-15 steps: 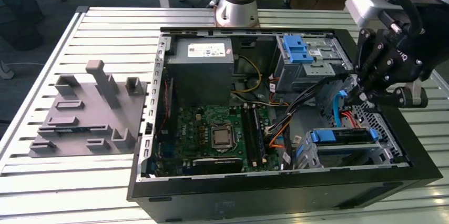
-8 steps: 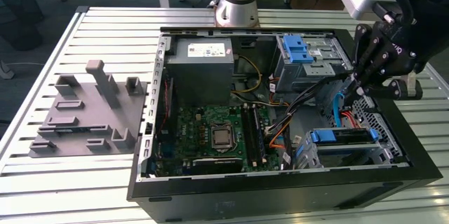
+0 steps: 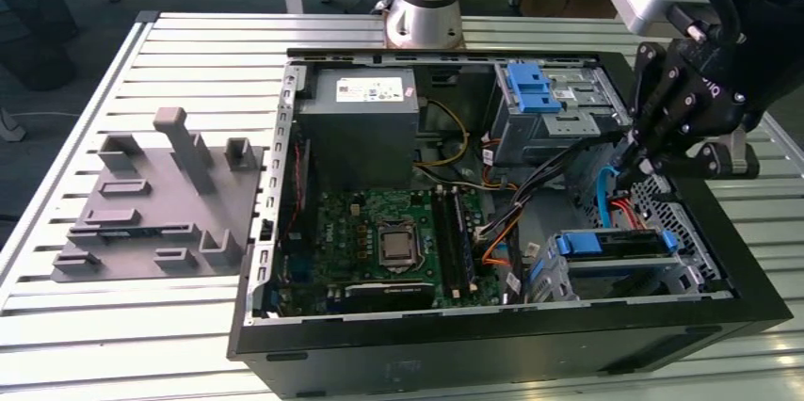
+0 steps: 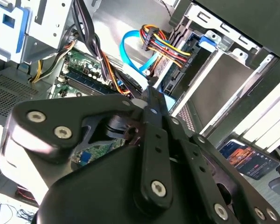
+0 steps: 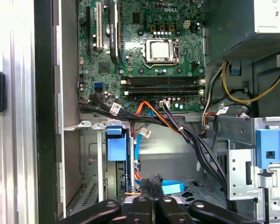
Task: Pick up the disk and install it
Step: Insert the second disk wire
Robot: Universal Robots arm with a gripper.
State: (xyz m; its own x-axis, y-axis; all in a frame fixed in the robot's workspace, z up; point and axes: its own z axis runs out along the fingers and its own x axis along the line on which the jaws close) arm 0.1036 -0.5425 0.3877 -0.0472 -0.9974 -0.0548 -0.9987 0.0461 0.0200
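Note:
The disk point(image 3: 612, 244), with blue carrier rails, sits edge-up in the drive bay at the near corner of the open computer case, on the exterior view's right. In the first wrist view the disk point(image 5: 116, 148) shows as a thin edge with a blue tab; the second wrist view shows the disk's blue tab point(image 4: 208, 42). My black gripper point(image 3: 632, 168) hangs inside the case beyond the disk, apart from it, between the two drive cages. Both wrist views show the gripper point(image 5: 152, 187) point(image 4: 148, 95) shut, fingers together with nothing held, beside a light-blue flat cable point(image 5: 170, 187).
A metal cage with a blue latch point(image 3: 548, 92) and a grey power supply box point(image 3: 360, 128) stand at the case's far side. The motherboard point(image 3: 390, 236) lies in the middle, with cable bundles point(image 3: 540, 175) running beside my gripper. A grey fixture plate point(image 3: 151, 203) lies left of the case.

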